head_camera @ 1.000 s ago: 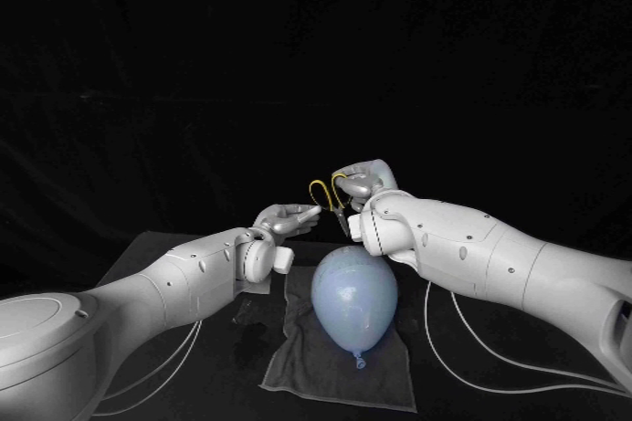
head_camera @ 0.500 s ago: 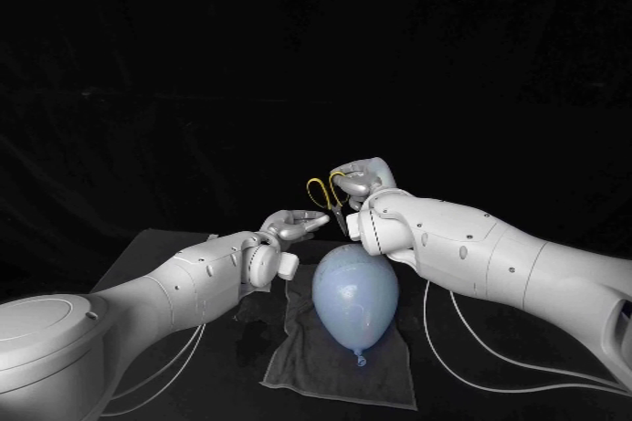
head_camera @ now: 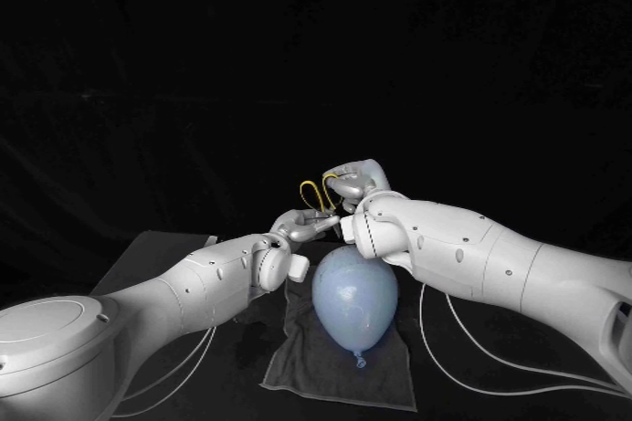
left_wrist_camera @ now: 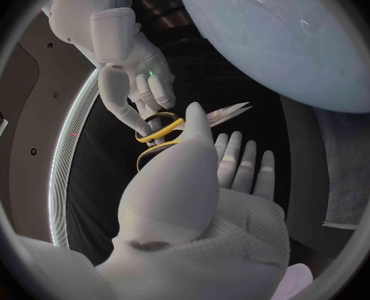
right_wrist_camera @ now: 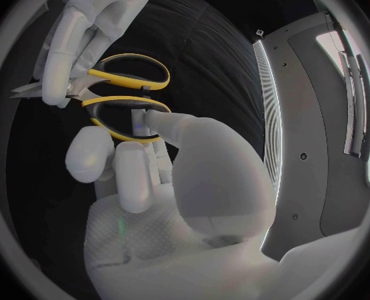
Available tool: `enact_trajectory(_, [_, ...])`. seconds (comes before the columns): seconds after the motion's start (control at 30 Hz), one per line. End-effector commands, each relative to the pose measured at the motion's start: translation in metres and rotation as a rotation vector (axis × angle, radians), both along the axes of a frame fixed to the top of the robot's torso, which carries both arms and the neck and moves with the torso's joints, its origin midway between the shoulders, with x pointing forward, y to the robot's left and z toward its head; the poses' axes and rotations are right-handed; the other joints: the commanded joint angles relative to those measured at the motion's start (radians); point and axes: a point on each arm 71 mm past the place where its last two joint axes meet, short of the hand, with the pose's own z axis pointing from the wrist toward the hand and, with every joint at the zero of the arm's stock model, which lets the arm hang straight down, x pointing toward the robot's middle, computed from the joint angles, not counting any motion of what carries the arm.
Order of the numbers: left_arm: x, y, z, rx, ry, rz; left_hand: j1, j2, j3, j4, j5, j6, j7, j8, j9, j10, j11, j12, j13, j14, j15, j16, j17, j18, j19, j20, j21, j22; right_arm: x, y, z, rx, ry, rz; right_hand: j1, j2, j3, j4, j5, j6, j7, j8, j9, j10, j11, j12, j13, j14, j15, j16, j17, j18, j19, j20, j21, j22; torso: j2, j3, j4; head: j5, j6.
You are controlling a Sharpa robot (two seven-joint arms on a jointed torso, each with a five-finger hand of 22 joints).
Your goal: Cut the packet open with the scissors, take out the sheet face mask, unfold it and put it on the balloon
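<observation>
**Right hand grips the scissors in the air, left hand up at the blades**

Right hand (head_camera: pixel 358 179) holds the scissors (right_wrist_camera: pixel 127 101) off the table. Its thumb is set into one of the yellow handle loops and its other fingers are closed against the handles. The blades lie close together and point away from that hand, towards the left hand (head_camera: pixel 306 226), which is raised just beside it.

In the right wrist view the left hand's fingers (right_wrist_camera: pixel 64 67) lie across the blades near the pivot. In the left wrist view they are stretched out and a little apart, with the thumb standing up next to the handles. Whether the left hand actually pinches the blades or only touches them cannot be told.

Both hands meet above the far end of the balloon (head_camera: pixel 353 298) without touching it. The balloon is pale blue and lies lengthwise on a grey cloth (head_camera: pixel 303 366), with its knotted end towards the robot. The cloth is spread flat on the black table (head_camera: pixel 158 252), between the two white arms
</observation>
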Motion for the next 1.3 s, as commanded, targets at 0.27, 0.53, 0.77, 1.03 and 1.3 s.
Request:
enact_trajectory(0.27, [-0.0003, -0.0031, 0.0051, -0.103, -0.020, 0.006, 0.041, 0.047, 0.018, -0.019, 0.002, 0.081, 0.003, 0.031, 0.027, 0.095, 0.005, 0.021, 0.006, 0.101, -0.007, 0.026, 0.022, 0.013, 0.042, -0.002, 0.012, 0.004, -0.0006, 0.0017, 0.0022, -0.009, -0.020, 0.020, 0.001, 0.012, 0.002, -0.002, 0.003, -0.003, -0.002, 0.007, 0.001, 0.050, -0.040, 0.006, 0.001, 0.018, -0.008, 0.006, 0.001, 0.013, -0.002, 0.001, 0.007, 0.001, 0.000, -0.0010, 0.0020, -0.002, -0.001])
enact_trajectory(0.53, [-0.0015, -0.0051, 0.0051, -0.130, -0.005, -0.031, 0.139, 0.117, 0.029, -0.029, 0.003, 0.268, -0.023, 0.110, 0.059, 0.293, 0.000, 0.068, 0.006, 0.347, -0.026, 0.116, 0.082, 0.015, 0.318, -0.022, 0.083, 0.034, -0.0008, 0.0024, 0.0025, -0.008, -0.024, 0.020, -0.001, 0.013, 0.003, -0.005, 0.003, -0.003, -0.002, 0.007, 0.003, 0.050, -0.040, 0.006, 0.001, 0.018, -0.008, 0.006, 0.000, 0.013, -0.002, 0.001, 0.006, 0.000, 0.000, -0.0017, 0.0033, -0.003, 0.000])
enact_trajectory(0.77, [-0.0021, -0.0077, 0.0059, -0.139, -0.010, -0.044, 0.153, 0.168, 0.067, -0.069, 0.003, 0.309, -0.039, 0.117, 0.059, 0.341, -0.023, 0.035, -0.001, 0.360, -0.041, 0.113, 0.092, 0.015, 0.344, -0.037, 0.082, 0.026, 0.0001, 0.0029, 0.0023, -0.009, -0.022, 0.018, -0.001, 0.013, 0.003, -0.005, 0.003, -0.003, -0.002, 0.007, 0.003, 0.050, -0.040, 0.006, 0.001, 0.018, -0.008, 0.006, 0.000, 0.013, -0.002, 0.001, 0.006, 0.000, 0.000, -0.0026, 0.0012, -0.002, 0.001])
enact_trajectory(1.03, [-0.0013, -0.0058, 0.0065, -0.139, -0.019, -0.017, 0.151, 0.187, 0.086, -0.083, 0.003, 0.311, -0.048, 0.111, 0.057, 0.343, -0.036, 0.006, -0.002, 0.336, -0.049, 0.091, 0.087, 0.014, 0.309, -0.043, 0.067, 0.021, 0.0013, 0.0010, 0.0020, -0.010, -0.019, 0.012, -0.001, 0.013, 0.003, -0.005, 0.003, -0.004, -0.002, 0.007, 0.003, 0.050, -0.039, 0.006, 0.001, 0.018, -0.008, 0.006, -0.001, 0.013, -0.003, 0.001, 0.006, 0.000, 0.000, -0.0008, 0.0012, 0.000, -0.001])
enact_trajectory(1.3, [-0.0006, -0.0027, 0.0067, -0.149, -0.020, 0.006, 0.145, 0.201, 0.091, -0.074, 0.003, 0.313, -0.048, 0.111, 0.057, 0.350, -0.030, 0.002, -0.001, 0.346, -0.047, 0.092, 0.090, 0.014, 0.341, -0.042, 0.073, 0.024, 0.0027, -0.0028, 0.0017, -0.012, -0.018, 0.004, -0.001, 0.013, 0.003, -0.005, 0.003, -0.004, -0.002, 0.007, 0.003, 0.050, -0.039, 0.006, 0.001, 0.018, -0.008, 0.006, -0.001, 0.013, -0.003, 0.001, 0.006, 0.000, 0.000, -0.0007, 0.0005, 0.000, 0.000])
